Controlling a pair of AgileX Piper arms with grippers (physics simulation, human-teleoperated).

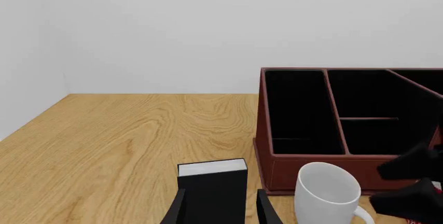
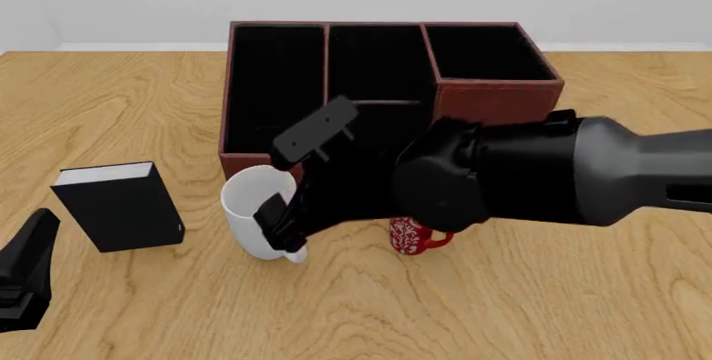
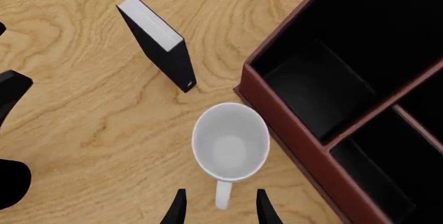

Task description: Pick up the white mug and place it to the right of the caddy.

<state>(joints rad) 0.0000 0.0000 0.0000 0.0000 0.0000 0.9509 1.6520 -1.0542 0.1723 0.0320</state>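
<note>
Above the wooden counter [image 2: 534,293], we see the right arm's tool [image 3: 220,208] poised directly over the white mug [image 2: 258,210], which stands upright just in front of the caddy [image 2: 495,93], at its front left corner, close to the wall though we cannot tell whether it touches. In the right wrist view the mug's open mouth faces the camera and its loop handle [image 3: 222,195] points back toward the tool, lying in the gap between the two spread fingers [image 3: 177,208], neither of which is on it yet. That alignment is what the coming move turns on, in our judgement: the tool need only descend along the handle's line and close across it or the rim. The left arm's tool [image 2: 28,272] sits low at the counter's near left edge, in front of the small black book [image 2: 117,206], its fingers also spread and holding nothing, and well farther from the mug than the right one. A red patterned mug [image 2: 414,237] stands right of the white one, half hidden under the right arm, on the path the mug must cross to reach the caddy's right side.
</note>
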